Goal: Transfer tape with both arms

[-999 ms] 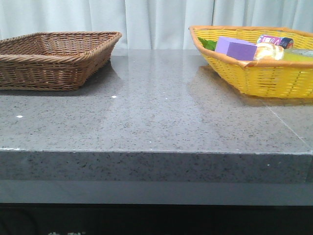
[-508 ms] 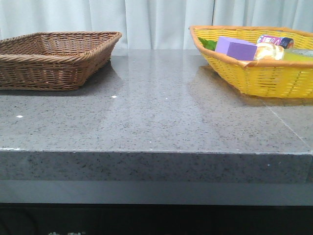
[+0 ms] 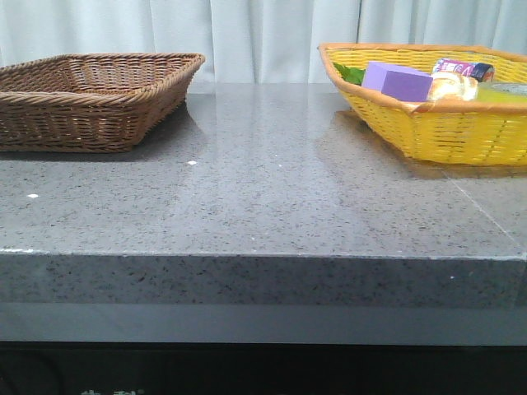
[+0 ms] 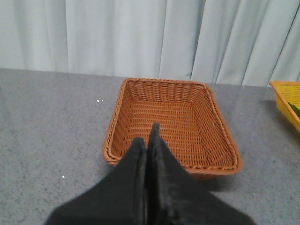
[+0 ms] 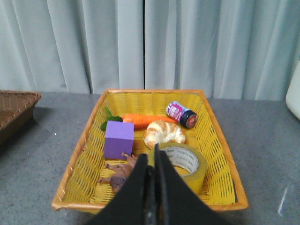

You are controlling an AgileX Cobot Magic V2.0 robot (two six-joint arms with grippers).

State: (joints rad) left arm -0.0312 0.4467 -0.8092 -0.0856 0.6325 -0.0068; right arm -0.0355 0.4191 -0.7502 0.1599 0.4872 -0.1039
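So the tape [image 5: 186, 164] was sitting in the yellow basket [image 5: 79, 173], in the corner nearest the right gripper [image 5: 151, 161], well ahead of and below its fingertips and slightly off to one side. The roll lay flat with its open core facing up, so no real long axis to speak of. The right gripper's fingers were pressed together, holding nothing. Same for the left gripper [image 4: 147, 140], fingers together, hovering short of the brown basket [image 4: 215, 117].

Around the tape: a croissant [image 5: 163, 133] just beyond it, a small brown figurine [image 5: 118, 172] beside it behind the fingers, the purple box [image 5: 118, 139] further along. The basket wall was close on the tape's other side. The grey table [image 3: 272, 189] lay bare between the two baskets.
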